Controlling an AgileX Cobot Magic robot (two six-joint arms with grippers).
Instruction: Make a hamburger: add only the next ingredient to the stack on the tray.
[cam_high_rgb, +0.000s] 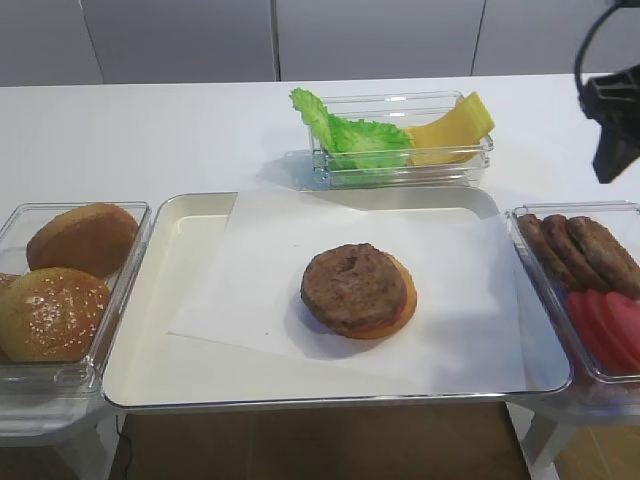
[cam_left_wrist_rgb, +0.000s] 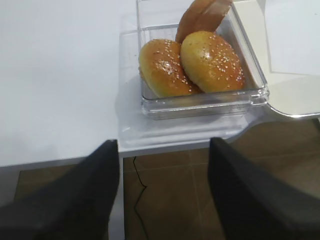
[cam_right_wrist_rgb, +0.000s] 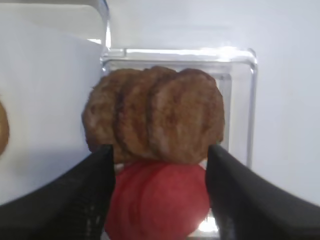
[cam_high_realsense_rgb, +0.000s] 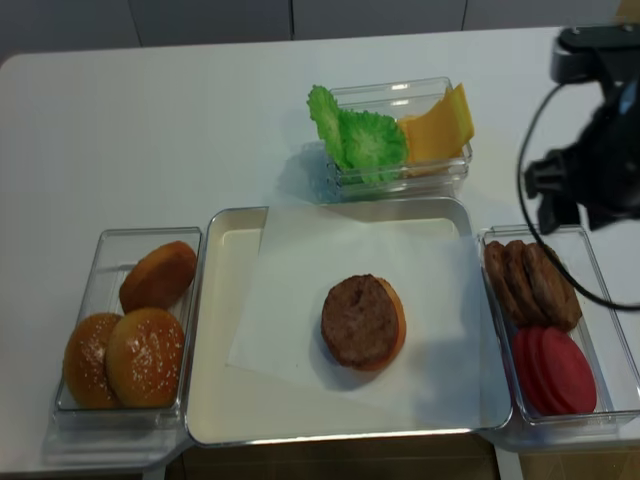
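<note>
Left of the tray (cam_high_rgb: 180, 330) I count two bun tops (cam_high_realsense_rgb: 135, 325) and one bun bottom. On the tray's paper the stack (cam_high_rgb: 358, 290) already carries one patty (cam_high_rgb: 352, 285), so I judge the step done. Right of it: three patties, several tomato slices (cam_high_realsense_rgb: 555, 368). My left gripper (cam_left_wrist_rgb: 162, 192) and right gripper (cam_right_wrist_rgb: 160, 192) have jaws spread, empty.

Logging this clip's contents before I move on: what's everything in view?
tray: one, cream-white, centre
paper: one sheet, white, lining the tray
stack: one, tan bun base under a brown patty, on the paper
tubs: three, clear, left, rear, right
buns: three, brown, left tub
spare patties: three, brown, right tub
tomato slices: a few, red, right tub
lettuce: green, rear tub
cheese: yellow, rear tub
right hand: black, open, above right tub
left hand: black, open, near buns
</note>
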